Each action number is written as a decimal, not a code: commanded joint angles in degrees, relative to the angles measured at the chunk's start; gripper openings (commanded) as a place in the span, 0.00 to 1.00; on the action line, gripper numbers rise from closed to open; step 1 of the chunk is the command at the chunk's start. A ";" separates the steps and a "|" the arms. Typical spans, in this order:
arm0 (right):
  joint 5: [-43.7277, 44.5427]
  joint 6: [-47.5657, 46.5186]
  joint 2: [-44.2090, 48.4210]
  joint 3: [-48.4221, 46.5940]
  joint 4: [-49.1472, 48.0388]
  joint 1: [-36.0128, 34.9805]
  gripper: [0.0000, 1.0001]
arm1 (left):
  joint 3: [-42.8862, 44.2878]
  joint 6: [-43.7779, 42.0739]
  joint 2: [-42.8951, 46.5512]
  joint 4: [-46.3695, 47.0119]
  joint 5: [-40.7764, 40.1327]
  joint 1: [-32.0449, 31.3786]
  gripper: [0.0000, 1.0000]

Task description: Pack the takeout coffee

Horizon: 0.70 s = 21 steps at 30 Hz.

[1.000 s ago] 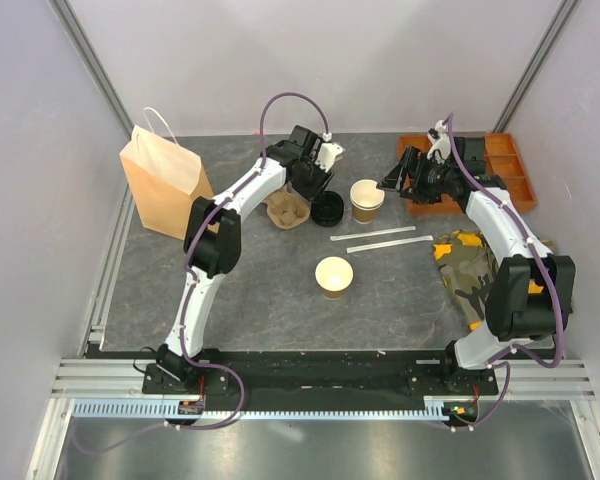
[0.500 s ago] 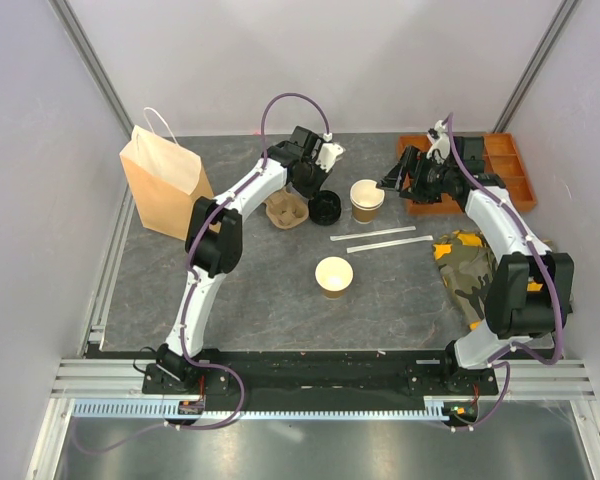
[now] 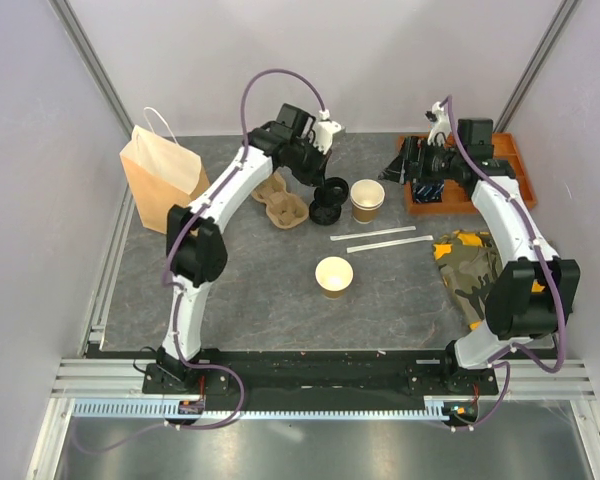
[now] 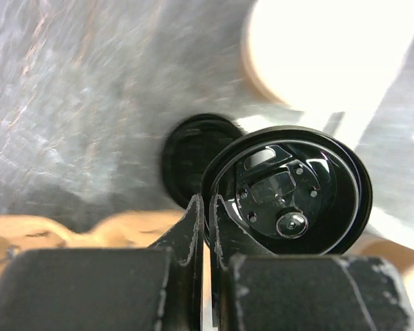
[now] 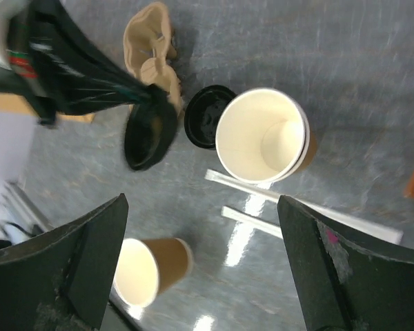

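My left gripper (image 3: 321,180) is shut on the rim of a black lid (image 4: 290,186) and holds it tilted above the table, next to the pulp carrier (image 3: 283,200). A second black lid (image 3: 325,212) lies flat on the table just below the first one. Right beside it a tan paper cup (image 3: 367,200) stands upright, white inside; it looks like two nested cups in the right wrist view (image 5: 262,134). Another tan cup (image 3: 333,277) stands alone nearer the arm bases. My right gripper (image 3: 407,168) hangs wide open above the left end of the orange tray (image 3: 500,175), holding nothing.
A tall tan paper bag (image 3: 163,180) with white handles stands at the back left. Two white strips (image 3: 375,240) lie on the table right of centre. A camouflage cloth (image 3: 470,265) lies by the right arm.
My left gripper closed on the black lid and lifted it off the table, the arm rising. My right gripper rose a little above the orange tray, still open.
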State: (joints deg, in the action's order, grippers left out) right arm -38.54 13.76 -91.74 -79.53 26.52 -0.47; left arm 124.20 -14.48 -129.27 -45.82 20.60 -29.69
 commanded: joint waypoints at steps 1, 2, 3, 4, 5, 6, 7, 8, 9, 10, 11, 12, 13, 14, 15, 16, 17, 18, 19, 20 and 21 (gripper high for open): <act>-5.30 -18.48 6.21 -6.61 5.91 0.21 0.98 | 1.58 5.16 11.40 -6.82 18.81 -0.10 0.02; -7.84 -24.51 9.27 -5.65 5.91 0.12 0.98 | 0.61 6.73 13.76 -7.26 22.52 -0.02 0.02; -9.17 -27.79 11.13 -4.77 5.91 0.21 0.98 | -0.35 7.53 15.09 -7.78 26.03 -0.10 0.02; -10.75 -30.87 13.06 -3.80 6.00 0.12 0.98 | -2.71 10.23 16.15 -7.79 32.86 -0.02 0.02; -12.85 -34.12 16.74 -2.14 6.00 0.21 0.98 | -3.87 11.57 17.98 -7.79 36.41 -0.10 0.02; -13.83 -37.54 18.60 -1.34 6.26 0.12 0.98 | -5.01 12.80 18.79 -7.79 39.75 -0.10 0.02; -14.80 -39.49 20.27 -0.90 6.87 0.12 0.98 | -7.28 16.03 19.58 -7.27 45.18 -0.10 0.02; -17.85 -42.21 23.16 -0.98 8.62 0.12 0.98 | -8.96 17.02 20.72 -6.57 47.75 -0.19 0.02; -19.10 -50.07 24.41 -1.42 14.29 0.12 0.98 | -10.72 17.81 23.16 -5.60 49.87 -0.28 0.02; -19.81 -53.54 26.94 -1.68 17.04 0.12 0.98 | -14.65 20.17 24.58 -3.07 54.67 -0.28 0.02; -20.42 -56.36 28.45 -1.60 19.33 0.03 0.98 | -16.78 21.59 25.73 -1.39 57.94 -0.28 0.02; -20.52 -59.95 30.20 -1.16 21.44 -0.32 0.98 | -18.80 22.73 27.48 -0.16 61.37 -0.37 0.02; -20.60 -60.69 33.88 -0.20 21.55 -0.50 0.98 | -21.61 24.13 28.19 0.64 66.19 -0.45 0.02; -20.87 -61.91 35.91 1.98 21.55 -0.41 0.98 | -22.59 23.80 28.72 1.00 67.98 -0.98 0.02; -22.44 -63.05 38.02 3.14 21.38 -0.58 0.98 | -24.60 23.19 30.47 1.09 69.56 -1.16 0.02; -23.50 -64.81 41.87 5.32 21.29 -0.67 0.98 | -25.49 22.14 31.18 0.91 71.75 -1.33 0.02; -24.55 -64.30 43.74 6.30 20.51 -0.76 0.98 | -26.20 21.87 31.80 1.00 72.56 -1.68 0.02; -27.26 -62.64 45.41 7.27 16.67 -0.85 0.98 | -27.25 21.69 32.24 1.00 73.61 -1.86 0.02; -28.16 -53.75 48.21 8.41 12.89 -0.85 0.98 | -27.61 21.60 32.68 0.91 75.27 -2.12 0.02; -28.60 -47.66 49.37 11.47 7.81 -0.85 0.96 | -27.61 21.51 32.77 0.91 75.90 -2.47 0.02; -28.34 -38.90 50.51 13.50 -5.82 -0.85 0.93 | -27.44 21.25 32.86 0.74 76.16 -2.65 0.02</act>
State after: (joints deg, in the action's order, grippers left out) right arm -60.29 -40.34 -45.36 -71.96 43.09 -1.06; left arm 96.84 4.99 -100.66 -47.40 80.07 -31.35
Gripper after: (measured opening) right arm 0.967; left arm 0.041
